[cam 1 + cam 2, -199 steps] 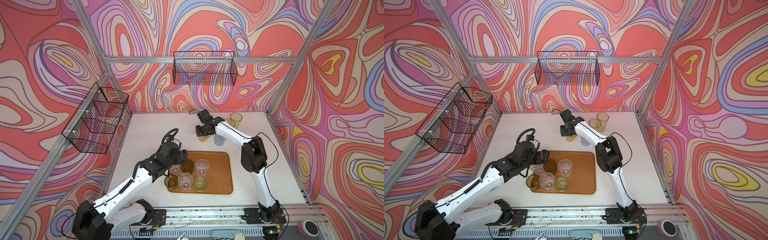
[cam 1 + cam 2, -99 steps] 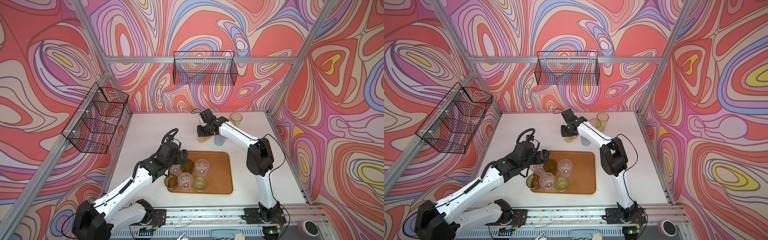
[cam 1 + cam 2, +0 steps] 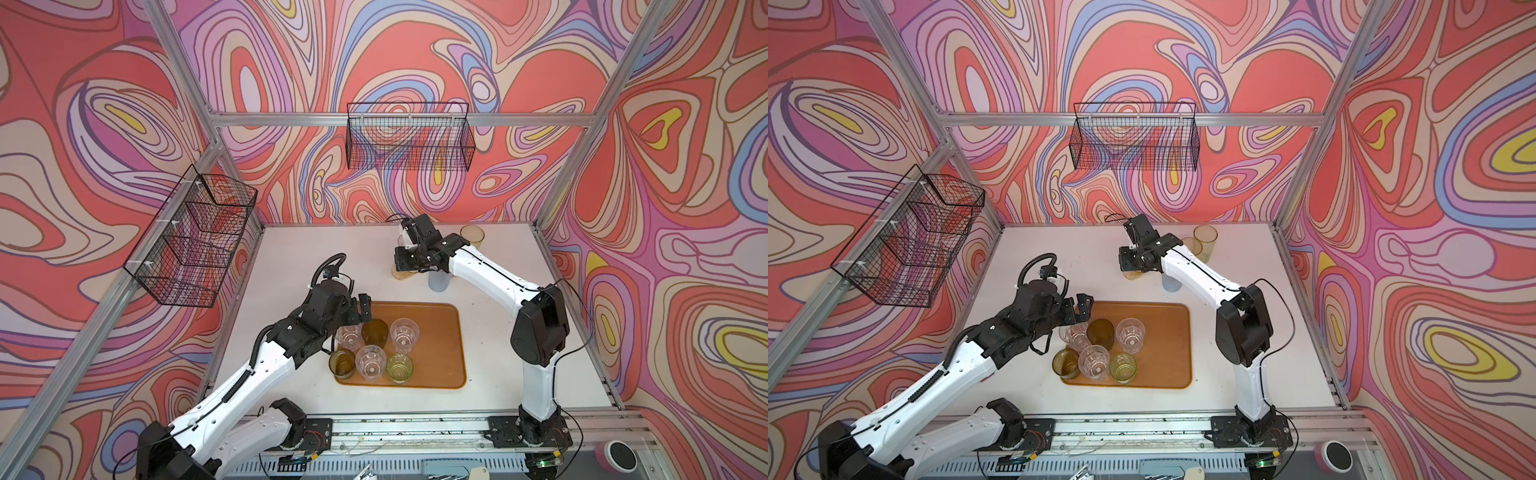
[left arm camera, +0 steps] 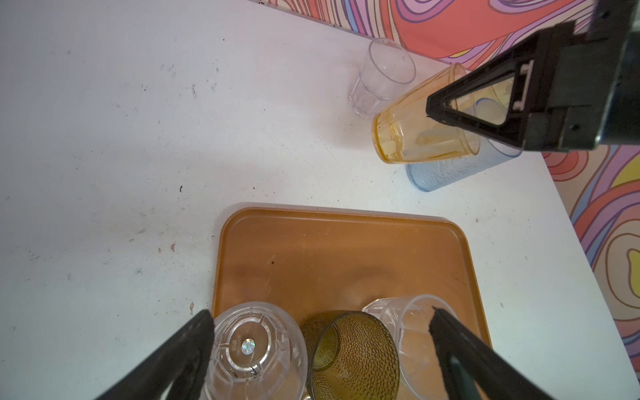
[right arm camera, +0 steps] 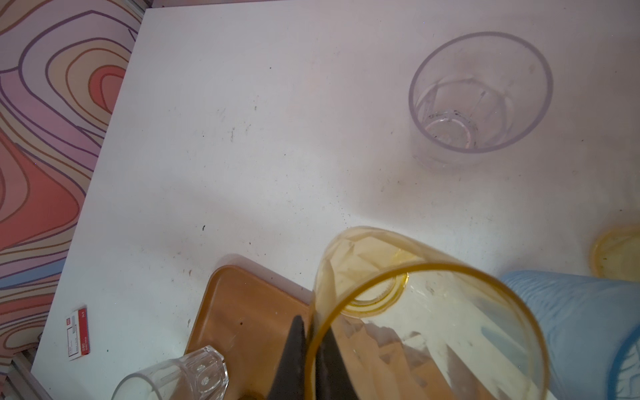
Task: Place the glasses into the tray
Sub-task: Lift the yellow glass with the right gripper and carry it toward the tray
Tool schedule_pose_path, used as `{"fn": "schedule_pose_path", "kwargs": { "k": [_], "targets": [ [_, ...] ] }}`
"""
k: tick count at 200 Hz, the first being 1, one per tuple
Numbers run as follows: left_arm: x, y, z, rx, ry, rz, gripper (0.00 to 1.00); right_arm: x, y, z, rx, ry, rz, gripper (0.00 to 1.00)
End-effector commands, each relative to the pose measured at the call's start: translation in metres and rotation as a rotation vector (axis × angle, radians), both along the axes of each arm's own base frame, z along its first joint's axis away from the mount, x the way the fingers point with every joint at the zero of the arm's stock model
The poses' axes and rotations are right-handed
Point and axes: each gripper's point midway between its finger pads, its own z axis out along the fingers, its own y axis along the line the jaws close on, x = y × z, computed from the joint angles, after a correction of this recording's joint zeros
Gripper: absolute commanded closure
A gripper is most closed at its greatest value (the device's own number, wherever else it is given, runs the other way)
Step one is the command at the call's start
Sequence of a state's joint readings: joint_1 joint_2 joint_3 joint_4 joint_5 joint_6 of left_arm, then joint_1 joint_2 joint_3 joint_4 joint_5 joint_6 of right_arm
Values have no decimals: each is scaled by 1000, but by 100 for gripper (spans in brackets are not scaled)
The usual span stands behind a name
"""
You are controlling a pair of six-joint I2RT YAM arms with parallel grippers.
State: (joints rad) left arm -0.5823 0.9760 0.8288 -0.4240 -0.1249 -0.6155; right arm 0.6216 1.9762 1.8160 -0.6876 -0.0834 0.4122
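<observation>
**Q:** Top views, what do you log?

**A:** The tray (image 3: 436, 345) lies mid-table, with six glasses (image 3: 370, 368) clustered in its left half. My left gripper (image 3: 360, 312) hangs over the tray's far left corner, just beside them. My right gripper (image 3: 409, 268) is beyond the tray, at a yellow glass (image 3: 401, 275). A pale blue glass (image 3: 438, 280) stands just beside it.

**Q:** Left wrist?

**A:** My left fingers (image 4: 187, 349) are spread fully wide and grip nothing. A clear tumbler (image 4: 256, 349) and an olive tumbler (image 4: 353, 349) sit in the tray below them.

**Q:** Right wrist?

**A:** My right fingers (image 5: 292, 360) are pinched tight on the yellow glass's rim, one inside and one outside. The glass is tilted. I can't tell whether its base touches the table (image 5: 242, 138).
</observation>
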Motion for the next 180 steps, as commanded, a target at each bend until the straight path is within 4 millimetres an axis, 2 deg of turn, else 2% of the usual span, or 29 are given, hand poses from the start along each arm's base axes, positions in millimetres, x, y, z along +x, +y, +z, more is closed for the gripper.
{"fn": "schedule_pose_path", "kwargs": {
  "k": [1,59,78,80,123,180],
  "targets": [
    [-4,7,11,-26,-2,37,0,-11,4,33,43,-66,23,100],
    [-12,1,13,-93,9,13,0,-37,-2,55,63,-96,35,100],
    [-13,-2,10,-106,20,1,0,-44,-7,49,54,-50,11,100],
    [-13,-3,9,-106,19,-1,0,-47,-9,59,67,-62,11,100],
    [-16,-2,-14,-72,70,-5,0,-71,-15,79,94,-53,13,100],
    [-19,-26,-29,-171,105,-86,0,-94,-33,90,91,-39,-11,100]
  ]
}}
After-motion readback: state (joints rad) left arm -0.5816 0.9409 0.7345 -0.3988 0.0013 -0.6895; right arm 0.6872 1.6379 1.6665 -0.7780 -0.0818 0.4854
